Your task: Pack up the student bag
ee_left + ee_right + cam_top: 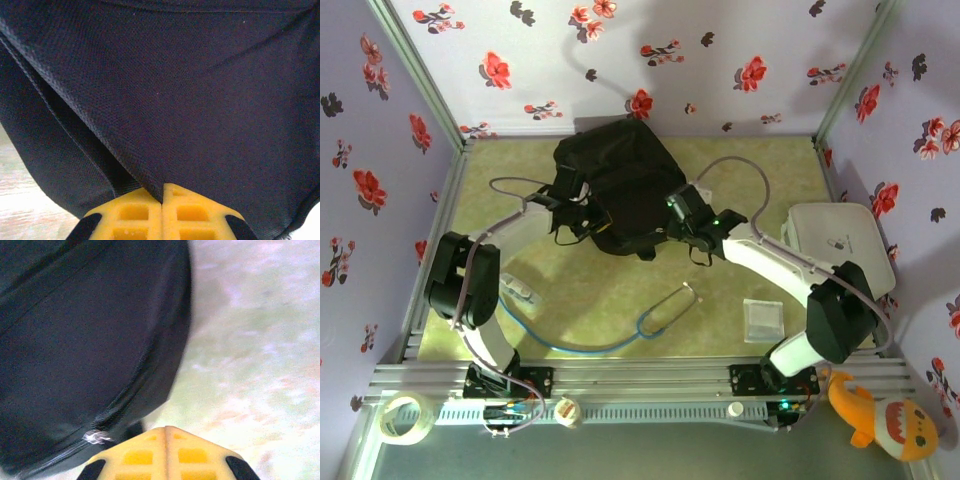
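Black student bag (620,180) tight against left fingers (134,216)

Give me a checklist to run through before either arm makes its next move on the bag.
1. Left gripper shut: ok.
2. Left gripper pinching student bag fabric: cannot tell; a fold runs down to its tips.
3. Right gripper shut, empty, beside the bag: ok.
4. Zip pull in sight next to the right fingers: ok.
5. Bag opened for packing: cannot tell.
6. Stethoscope packed: not ok; it lies on the table in front of the bag.
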Controlling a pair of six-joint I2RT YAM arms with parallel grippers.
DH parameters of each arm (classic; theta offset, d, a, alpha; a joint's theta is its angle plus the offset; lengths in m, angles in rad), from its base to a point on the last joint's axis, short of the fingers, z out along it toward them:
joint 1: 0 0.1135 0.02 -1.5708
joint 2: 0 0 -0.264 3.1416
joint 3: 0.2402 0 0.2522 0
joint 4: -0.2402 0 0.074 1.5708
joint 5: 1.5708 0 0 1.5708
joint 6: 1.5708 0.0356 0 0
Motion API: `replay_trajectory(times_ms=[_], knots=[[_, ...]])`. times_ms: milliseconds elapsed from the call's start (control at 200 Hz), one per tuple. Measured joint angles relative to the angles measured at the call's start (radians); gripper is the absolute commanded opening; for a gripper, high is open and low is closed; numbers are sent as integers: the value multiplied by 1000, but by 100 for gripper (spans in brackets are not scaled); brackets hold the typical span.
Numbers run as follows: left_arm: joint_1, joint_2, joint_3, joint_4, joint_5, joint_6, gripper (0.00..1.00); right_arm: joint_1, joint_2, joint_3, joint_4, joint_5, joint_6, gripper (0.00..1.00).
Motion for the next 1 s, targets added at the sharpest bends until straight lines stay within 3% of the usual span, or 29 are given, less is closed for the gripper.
replay_trajectory(times_ms=[145,275,360,485,585,775,1000], knots=[[45,-10,-21,-18,-27,10,0,-70,46,2,-53,119,21,0],[54,-10,-21,-23,-33,11,0,-105,97,2,-51,127,8,0],[53,-10,-21,-23,-33,14,0,-106,92,0,1,31,-35,0],[53,-10,-21,-23,-32,18,0,-102,81,-21,127,-182,-101,28],[54,-10,-21,-22,-29,19,0,-84,80,-58,202,-325,-159,39],[54,-10,-21,-22,-29,23,0,-8,103,-74,261,-467,-248,43],[53,-10,-21,-23,-28,23,0,40,187,-56,271,-473,-323,41]])
